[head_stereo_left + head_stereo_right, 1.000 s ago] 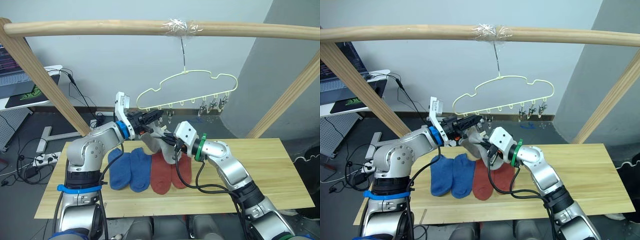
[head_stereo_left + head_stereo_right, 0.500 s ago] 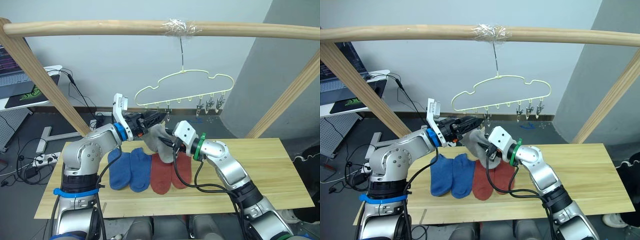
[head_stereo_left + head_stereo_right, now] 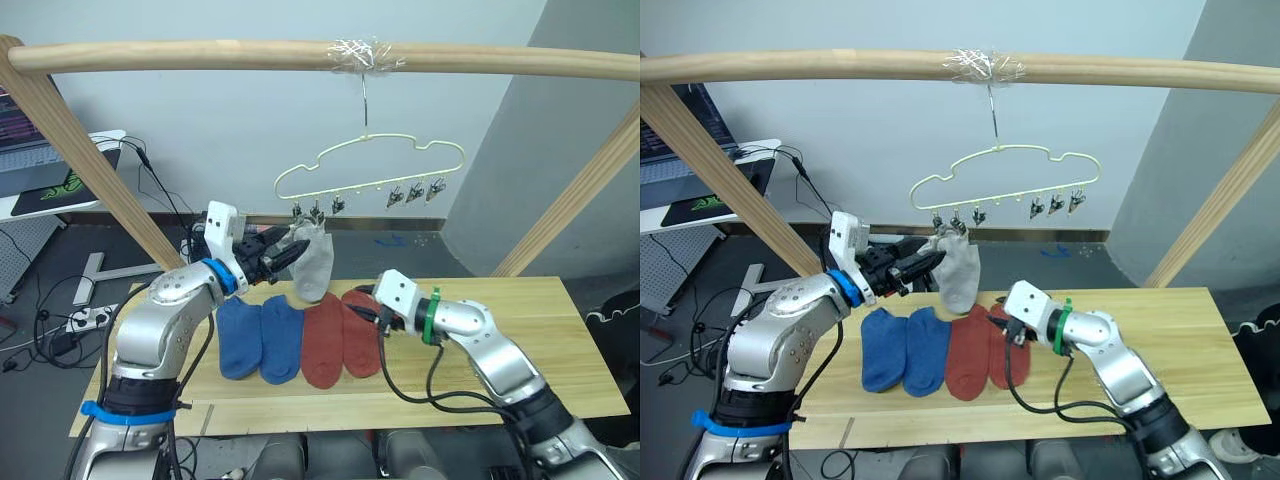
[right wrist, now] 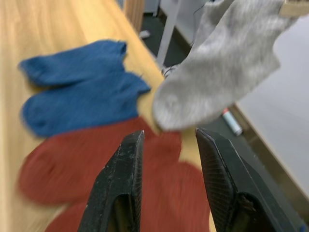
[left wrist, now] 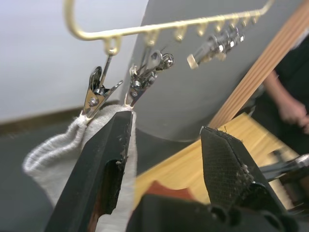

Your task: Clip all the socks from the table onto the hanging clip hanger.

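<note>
Four socks lie flat mid-table (image 3: 560, 340): two blue socks (image 3: 262, 338) toward the left edge, two rust red socks (image 3: 343, 335) beside them. Right gripper (image 4: 166, 145) spread open, empty, at the red pair's far edge. Beyond, light grey sock (image 3: 313, 260) hangs from the clip hanger's (image 3: 372, 165) left-end clips (image 5: 99, 94). Left gripper (image 5: 166, 133) released, jaws apart, one finger against the sock.

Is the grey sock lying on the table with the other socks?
No, the grey sock hangs from a clip of the clip hanger, up above the table where the blue socks lie.
</note>
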Controlling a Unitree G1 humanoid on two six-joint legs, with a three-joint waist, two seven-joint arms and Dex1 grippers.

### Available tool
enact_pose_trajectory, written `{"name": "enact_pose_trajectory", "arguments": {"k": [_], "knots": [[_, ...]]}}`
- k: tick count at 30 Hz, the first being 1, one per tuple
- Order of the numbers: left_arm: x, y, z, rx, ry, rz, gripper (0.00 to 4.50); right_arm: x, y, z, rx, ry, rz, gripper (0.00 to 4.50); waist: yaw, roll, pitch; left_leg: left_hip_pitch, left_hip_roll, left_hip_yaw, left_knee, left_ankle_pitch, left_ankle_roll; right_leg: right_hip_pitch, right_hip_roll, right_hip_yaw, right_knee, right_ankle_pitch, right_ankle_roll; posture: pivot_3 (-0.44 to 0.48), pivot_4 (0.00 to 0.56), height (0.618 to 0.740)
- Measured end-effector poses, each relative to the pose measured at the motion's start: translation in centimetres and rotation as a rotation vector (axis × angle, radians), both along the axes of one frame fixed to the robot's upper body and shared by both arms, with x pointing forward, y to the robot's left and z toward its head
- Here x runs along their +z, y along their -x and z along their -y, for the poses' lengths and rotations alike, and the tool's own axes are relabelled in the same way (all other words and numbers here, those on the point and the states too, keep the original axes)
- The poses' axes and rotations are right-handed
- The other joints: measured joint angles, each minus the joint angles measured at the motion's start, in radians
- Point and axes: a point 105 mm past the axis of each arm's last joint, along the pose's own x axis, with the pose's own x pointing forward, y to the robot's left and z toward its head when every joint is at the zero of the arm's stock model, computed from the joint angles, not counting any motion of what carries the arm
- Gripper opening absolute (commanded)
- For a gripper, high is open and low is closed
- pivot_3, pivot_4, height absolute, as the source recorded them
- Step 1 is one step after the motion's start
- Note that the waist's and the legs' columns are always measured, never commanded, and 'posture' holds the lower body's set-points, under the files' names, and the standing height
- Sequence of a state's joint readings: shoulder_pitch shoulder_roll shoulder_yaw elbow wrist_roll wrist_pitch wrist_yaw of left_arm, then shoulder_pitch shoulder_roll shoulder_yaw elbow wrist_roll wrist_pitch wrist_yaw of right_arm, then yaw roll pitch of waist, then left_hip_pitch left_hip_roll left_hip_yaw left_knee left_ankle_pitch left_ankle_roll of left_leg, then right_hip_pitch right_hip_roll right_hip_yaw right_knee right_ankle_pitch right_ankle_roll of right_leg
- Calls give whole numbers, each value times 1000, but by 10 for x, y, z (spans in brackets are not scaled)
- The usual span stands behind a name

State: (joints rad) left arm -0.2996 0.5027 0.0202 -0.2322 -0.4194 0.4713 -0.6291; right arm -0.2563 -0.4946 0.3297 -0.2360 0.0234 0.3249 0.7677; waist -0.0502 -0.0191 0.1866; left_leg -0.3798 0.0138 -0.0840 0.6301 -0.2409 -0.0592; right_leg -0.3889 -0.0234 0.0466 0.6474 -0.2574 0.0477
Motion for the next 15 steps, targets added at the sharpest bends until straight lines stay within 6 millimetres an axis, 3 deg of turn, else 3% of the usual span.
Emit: {"name": "enact_pose_trajectory", "arguments": {"k": [3,8,15], "knots": [[-3,11,13,-35,-3,32,2554,9,7,19,-14,17,-13,1724,1,0,0,0,0,0,0,0,0,0,0,0,0,-1,2,-55,156,737],[-6,21,30,-63,-1,68,2554,19,15,33,-28,20,-25,1724,-1,0,0,1,0,1,1,0,0,0,1,0,1,-2,3,-74,152,737],[-11,20,43,-21,19,97,2554,27,16,36,-51,3,-21,1724,-2,0,0,1,0,1,1,0,0,0,1,0,1,-2,3,-79,145,737]]}}
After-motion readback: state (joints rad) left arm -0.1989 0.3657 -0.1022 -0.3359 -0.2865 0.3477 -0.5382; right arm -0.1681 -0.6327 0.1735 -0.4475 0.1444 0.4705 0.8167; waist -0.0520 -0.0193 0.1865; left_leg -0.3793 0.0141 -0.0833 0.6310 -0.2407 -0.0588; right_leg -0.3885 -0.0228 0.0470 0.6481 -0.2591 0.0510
